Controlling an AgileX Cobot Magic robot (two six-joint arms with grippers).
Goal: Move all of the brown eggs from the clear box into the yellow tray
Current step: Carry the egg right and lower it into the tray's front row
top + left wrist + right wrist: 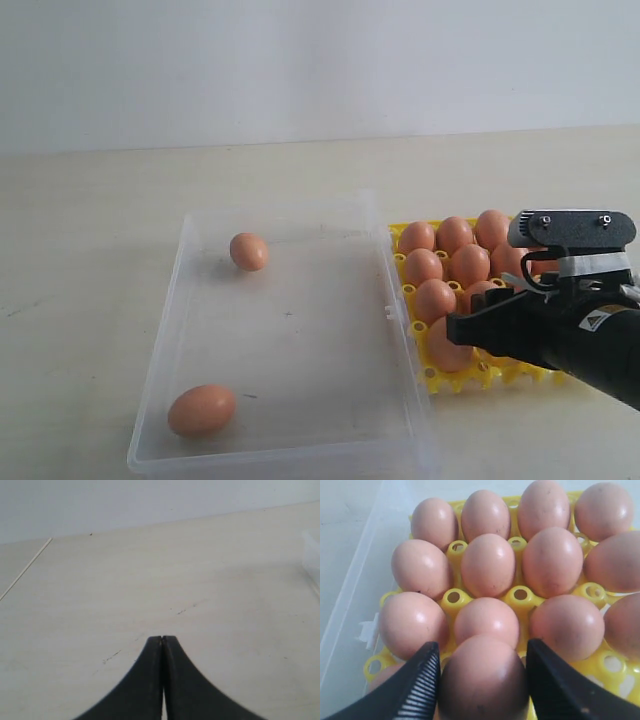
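Two brown eggs lie in the clear box (300,340), one at the far side (249,251) and one at the near left corner (202,409). The yellow tray (470,382) stands right of the box, with several brown eggs in its cups (488,565). My right gripper (450,335) (482,647) is over the tray's near left corner, its fingers (422,680) against both sides of a brown egg (482,680) (445,352). Whether that egg rests in its cup is hidden. My left gripper (163,639) is shut, empty, over bare table.
The pale wooden table (90,230) runs out around box and tray to a white wall behind. A blurred corner of the clear box (312,555) shows at the edge of the left wrist view. The left arm is outside the exterior view.
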